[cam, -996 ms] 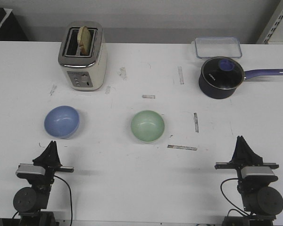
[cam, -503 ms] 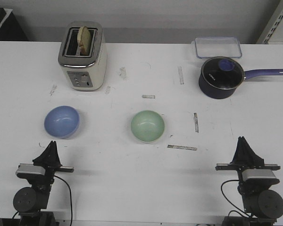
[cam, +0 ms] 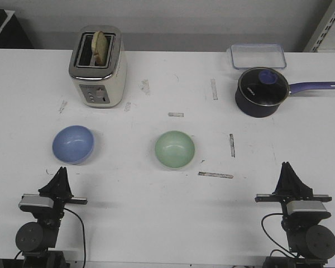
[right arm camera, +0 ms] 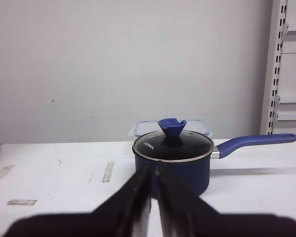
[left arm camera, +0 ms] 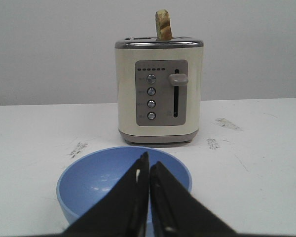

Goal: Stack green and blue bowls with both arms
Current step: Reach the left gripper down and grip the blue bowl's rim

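The blue bowl (cam: 73, 144) sits upright on the white table at the left. The green bowl (cam: 175, 149) sits upright near the middle, apart from it. My left gripper (cam: 61, 170) is at the near left edge, just short of the blue bowl, jaws shut and empty. In the left wrist view the blue bowl (left arm camera: 96, 177) lies right behind the shut fingertips of that gripper (left arm camera: 149, 162). My right gripper (cam: 287, 166) is at the near right edge, shut and empty, far from both bowls. In the right wrist view its tips (right arm camera: 153, 170) point at the saucepan.
A cream toaster (cam: 97, 67) with a slice of bread stands at the back left, also in the left wrist view (left arm camera: 159, 91). A dark navy lidded saucepan (cam: 261, 92) with a purple handle stands at the back right, a clear container (cam: 257, 55) behind it. Tape marks dot the table.
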Robot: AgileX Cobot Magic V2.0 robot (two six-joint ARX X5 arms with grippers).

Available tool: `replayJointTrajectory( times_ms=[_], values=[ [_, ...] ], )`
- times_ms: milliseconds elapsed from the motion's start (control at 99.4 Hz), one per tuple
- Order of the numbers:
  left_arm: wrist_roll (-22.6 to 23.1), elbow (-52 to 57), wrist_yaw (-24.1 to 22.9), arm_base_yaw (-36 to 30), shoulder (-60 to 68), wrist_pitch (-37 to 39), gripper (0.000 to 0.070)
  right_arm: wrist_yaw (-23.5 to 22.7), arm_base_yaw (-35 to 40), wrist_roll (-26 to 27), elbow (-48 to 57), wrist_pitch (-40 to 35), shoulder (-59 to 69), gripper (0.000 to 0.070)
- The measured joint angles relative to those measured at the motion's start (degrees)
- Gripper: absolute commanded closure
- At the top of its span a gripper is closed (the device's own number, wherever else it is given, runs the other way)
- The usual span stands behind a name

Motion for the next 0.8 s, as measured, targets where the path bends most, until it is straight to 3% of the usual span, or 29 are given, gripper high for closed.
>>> replayJointTrajectory(
  times_ms=[392, 805],
  values=[
    [2.95, 12.96, -0.02, 0.00, 14.34, -0.96, 0.0698, 0.00, 0.00, 0.00, 0.00, 0.00, 0.00, 0.0690],
    [2.27, 31.34, 0.00, 0.00, 37.62, -14.12, 0.0698, 0.00, 0.00, 0.00, 0.00, 0.00, 0.00, 0.0690]
  ],
)
